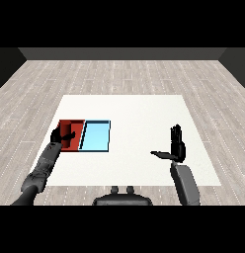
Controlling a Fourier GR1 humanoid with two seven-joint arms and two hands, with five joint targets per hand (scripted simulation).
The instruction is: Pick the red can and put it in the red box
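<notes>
Table [144, 113]: you see a white, plain rectangular top, its far edge toward 12 o'clock and its near edge toward 6 o'clock.
Floor [119, 74]: pale grey wood planks surround the table on all sides you can see.
Walls [119, 53]: a dark band closes the room at 12 o'clock, beyond the planks.
Red tray [75, 124]: it lies at the table's 9 o'clock side, close to the left edge, with all but part of its left side showing to you.
Light blue tray [96, 136]: it lies just beside the red tray on its 3 o'clock side; the 2 appear to share a wall.
Left hand [60, 134]: it sits over the near-left part of the red tray, fingers bent downward; you cannot tell whether they are wrapped around anything.
Left forearm [43, 165]: grey, it runs from the 7 o'clock corner up toward the red tray.
Right hand [177, 146]: at the table's 4 o'clock area, well apart from both trays, it stands upright with fingers straight toward 12 o'clock and thumb stretched toward 9 o'clock, holding nothing.
Right forearm [185, 184]: grey, it enters from 5 o'clock.
Red can: you cannot make it out; the left hand covers the spot where red meets red.
</notes>
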